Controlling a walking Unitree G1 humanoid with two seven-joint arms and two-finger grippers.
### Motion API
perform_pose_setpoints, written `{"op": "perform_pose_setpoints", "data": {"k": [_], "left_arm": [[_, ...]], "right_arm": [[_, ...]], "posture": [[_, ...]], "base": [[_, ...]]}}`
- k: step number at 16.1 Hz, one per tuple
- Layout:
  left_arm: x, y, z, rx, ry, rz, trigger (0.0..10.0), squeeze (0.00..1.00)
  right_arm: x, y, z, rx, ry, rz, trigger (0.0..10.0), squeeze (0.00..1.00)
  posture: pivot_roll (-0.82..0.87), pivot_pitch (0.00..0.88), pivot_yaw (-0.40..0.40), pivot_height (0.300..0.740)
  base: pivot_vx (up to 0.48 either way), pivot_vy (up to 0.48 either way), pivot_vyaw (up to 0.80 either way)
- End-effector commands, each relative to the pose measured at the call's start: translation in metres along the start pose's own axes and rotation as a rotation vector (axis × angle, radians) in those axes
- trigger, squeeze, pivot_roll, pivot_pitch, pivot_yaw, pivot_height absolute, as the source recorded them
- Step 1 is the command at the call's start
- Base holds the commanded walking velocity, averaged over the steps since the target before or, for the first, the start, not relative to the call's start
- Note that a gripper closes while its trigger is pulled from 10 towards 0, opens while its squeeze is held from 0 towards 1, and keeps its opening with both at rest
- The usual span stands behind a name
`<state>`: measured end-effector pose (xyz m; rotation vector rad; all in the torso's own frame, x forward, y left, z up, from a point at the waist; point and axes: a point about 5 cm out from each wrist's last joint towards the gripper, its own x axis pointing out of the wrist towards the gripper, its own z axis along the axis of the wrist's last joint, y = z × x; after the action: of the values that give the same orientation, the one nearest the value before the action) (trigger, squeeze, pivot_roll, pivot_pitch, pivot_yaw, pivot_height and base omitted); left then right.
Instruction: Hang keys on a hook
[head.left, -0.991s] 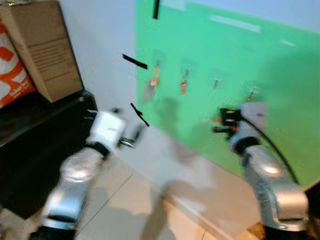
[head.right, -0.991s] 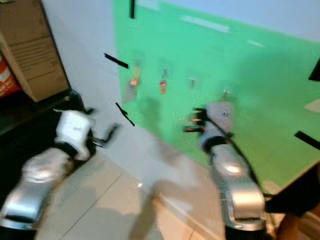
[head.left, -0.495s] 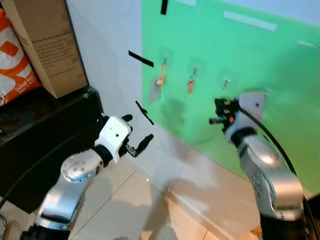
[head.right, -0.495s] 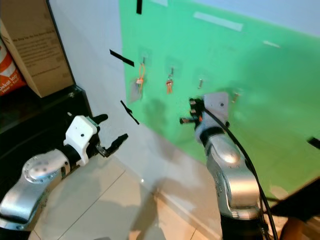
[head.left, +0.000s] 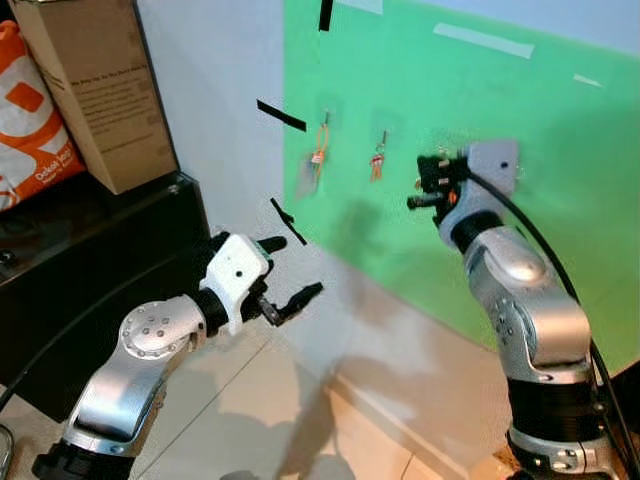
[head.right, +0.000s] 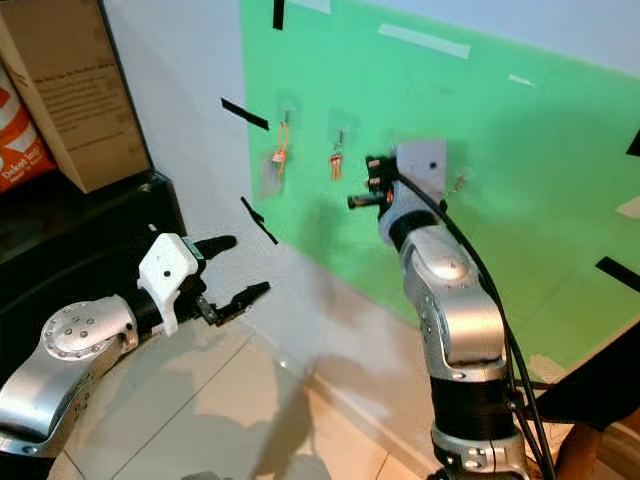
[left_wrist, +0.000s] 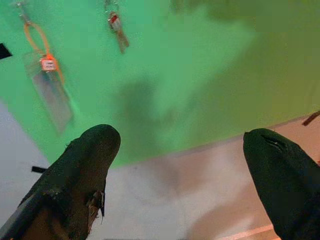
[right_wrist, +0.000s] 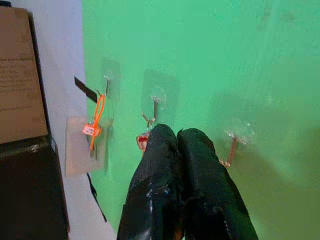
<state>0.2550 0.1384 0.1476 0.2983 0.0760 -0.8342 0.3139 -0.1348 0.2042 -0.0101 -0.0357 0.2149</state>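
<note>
Landmark: the green board on the wall served as the reference for every place below.
Hooks: a row of clear stick-on hooks ran across the upper part of the green board; the middle hook and a bare hook showed beside the right fingers.
Keys: a small set with a red tag hung on the middle hook; an orange loop with a clear card hung on the hook nearest the board's left edge.
Right pincer: the right pincer was raised close to the green board, just beside the red-tagged keys, its fingers pressed together; whether anything was pinched between them could not be told.
Left pincer: the left pincer hovered low, below the board's left edge, fingers spread wide and holding nothing.
Handling, as a judgement: the keys looked light, hard and loose on a thin ring, so they would likely swing and slip on the pads.
Hold, as a judgement: the ring or the tag close under it seemed the best grip, leaving the ring's opening free for the hook.
Risk, as a judgement: a stick-on hook might peel off under a hard push.
</note>
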Motion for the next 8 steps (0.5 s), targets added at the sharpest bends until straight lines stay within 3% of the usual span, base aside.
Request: {"op": "perform_pose_setpoints", "data": {"k": [1, 8], "left_arm": [[0.0, -0.003, 0.005, 0.009, -0.008, -0.03, 10.0, 0.0], [-0.003, -0.003, 0.007, 0.001, 0.003, -0.055, 10.0, 0.0]], "right_arm": [[0.007, -0.004, 0.004, -0.005, -0.009, -0.014, 10.0, 0.0], [0.021, -0.013, 0.006, -0.027, -0.004, -0.076, 10.0, 0.0]], "posture": [[-0.01, 0.0, -0.047, 0.74], [-0.01, 0.0, -0.052, 0.74]], "base": [[0.0, 0.0, 0.0], [0.0, 0.0, 0.0]]}}
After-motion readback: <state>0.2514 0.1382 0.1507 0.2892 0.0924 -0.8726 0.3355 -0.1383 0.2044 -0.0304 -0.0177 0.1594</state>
